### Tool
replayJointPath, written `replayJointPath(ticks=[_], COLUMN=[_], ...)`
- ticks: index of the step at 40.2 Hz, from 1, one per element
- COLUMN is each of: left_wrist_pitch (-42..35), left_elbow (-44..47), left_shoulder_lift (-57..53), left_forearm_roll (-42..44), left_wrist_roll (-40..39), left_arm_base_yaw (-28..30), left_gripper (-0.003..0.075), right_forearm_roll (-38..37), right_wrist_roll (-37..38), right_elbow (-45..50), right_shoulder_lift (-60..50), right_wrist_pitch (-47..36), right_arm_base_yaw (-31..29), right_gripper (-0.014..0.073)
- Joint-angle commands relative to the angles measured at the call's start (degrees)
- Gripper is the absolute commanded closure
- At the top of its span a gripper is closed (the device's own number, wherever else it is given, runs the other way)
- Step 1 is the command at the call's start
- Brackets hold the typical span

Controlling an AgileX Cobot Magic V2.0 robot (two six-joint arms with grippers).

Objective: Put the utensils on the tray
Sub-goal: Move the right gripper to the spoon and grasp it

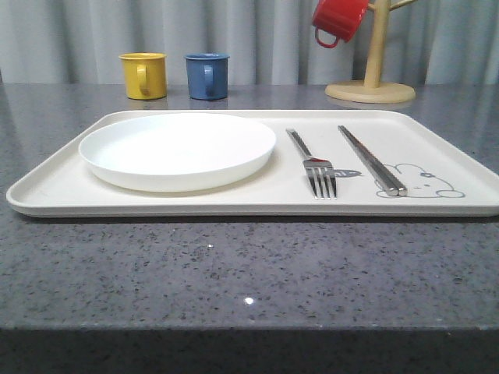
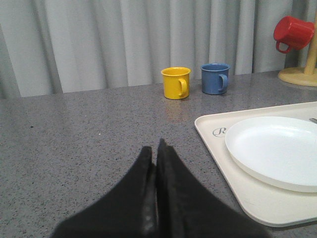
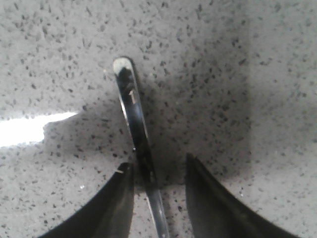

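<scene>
Left gripper [image 2: 156,153] closed, empty, above countertop left of tray [image 1: 54,187]. On tray: white plate [image 1: 178,149] at left, fork [image 1: 312,164], then chopsticks [image 1: 373,160]. Right gripper [image 3: 157,171] fingers apart, straddling spoon handle [image 3: 134,124] lying on countertop [image 3: 223,74].

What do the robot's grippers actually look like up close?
Both are plain and dark. The left gripper has two matte black fingers, broad at the base and tapering to narrow tips. The right gripper has two dark curved fingers with pointed ends. No cables, markings or logos can be seen on either.
</scene>
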Motion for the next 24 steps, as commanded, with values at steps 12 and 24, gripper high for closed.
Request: replayJointPath(ticks=[12,24], left_wrist_pitch=[-4.9,-4.9], left_elbow=[-1.6,-1.6], left_shoulder_lift=[0.7,0.7], left_forearm_roll=[-0.6,-0.6], left_wrist_roll=[-0.5,-0.5], left_arm_base_yaw=[0.0,0.0], left_gripper=[0.0738,0.0738], right_forearm_roll=[2.6,3.5], right_wrist_roll=[-0.7,-0.7], right_elbow=[-1.5,-1.5], right_shoulder_lift=[-1.0,-0.7], right_wrist_pitch=[5.5,5.5], right_arm_base_yaw=[-0.4,-0.4], right_gripper=[0.0306,0.0601])
